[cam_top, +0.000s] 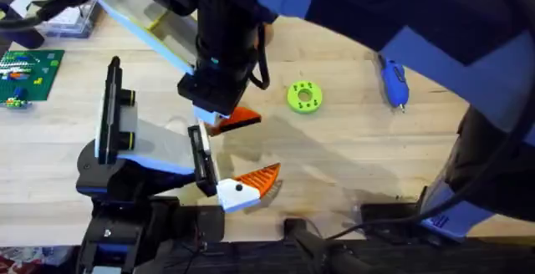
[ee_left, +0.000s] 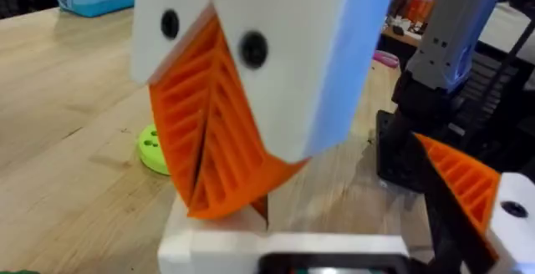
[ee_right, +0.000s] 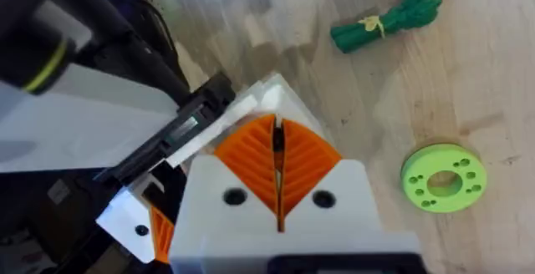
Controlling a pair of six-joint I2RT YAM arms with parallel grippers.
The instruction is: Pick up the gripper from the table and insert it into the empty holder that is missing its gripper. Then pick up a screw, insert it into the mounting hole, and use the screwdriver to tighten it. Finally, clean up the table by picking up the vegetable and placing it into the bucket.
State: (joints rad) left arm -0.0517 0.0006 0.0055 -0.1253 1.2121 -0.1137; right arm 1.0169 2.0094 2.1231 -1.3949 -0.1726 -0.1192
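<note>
To the left of the right pincer (ee_right: 276,128) stands the holder (cam_top: 159,144), its white and grey body lying along the table (cam_top: 351,157) on a black stand. Its black end plate is just beside the pincer's tips.

The pincer points down at that plate and is closed. Its two orange ribbed pads (ee_right: 309,157) lie flat together, leaving only a thin dark slit between them. It has hold of the screw (ee_right: 266,94). The gripper's small white base shows right at the pad tips, touching the holder's plate. Its orange wedge sticks out to the right beneath the pincer. In the left wrist view the closed pads come down as one wedge onto a white block at the holder's front. I cannot tell whether the base is seated in the holder.

On the holder's nearer side, below the pincer in the overhead view, a paler orange finger (cam_top: 259,180) with a white base sticks out to the right.

The vegetable (ee_right: 384,19) lies flat on the table beyond the pincer and to its right, well apart from it.

Right of the pincer and near it, a lime-green disc (cam_top: 303,97) with holes lies flat.

Farther right again, well apart from the pincer, the screwdriver (cam_top: 394,82) lies on the table, tip towards the near edge.
</note>
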